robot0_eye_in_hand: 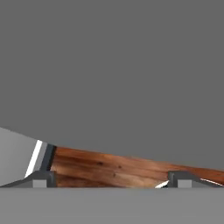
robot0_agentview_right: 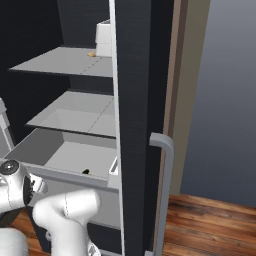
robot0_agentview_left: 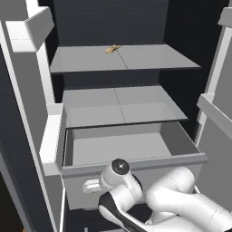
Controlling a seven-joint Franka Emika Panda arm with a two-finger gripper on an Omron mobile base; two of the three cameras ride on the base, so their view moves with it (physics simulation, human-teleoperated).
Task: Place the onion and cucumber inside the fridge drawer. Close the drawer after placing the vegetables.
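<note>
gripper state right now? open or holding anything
Gripper: open, fingers wide apart, holding nothing, facing the flat grey front of the wide light grey fridge drawer.

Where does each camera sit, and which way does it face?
Left base view: behind-left, looking down into the open drawer; white arm lower right.
Right base view: behind-right, past the fridge door; arm lower left.
Hand view: on the end effector, open, facing the drawer front and wood floor.
Base views share drawer and shelves.

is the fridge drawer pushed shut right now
No, the fridge drawer stands pulled out below the shelves, its inside open from above in the left base view.
</note>
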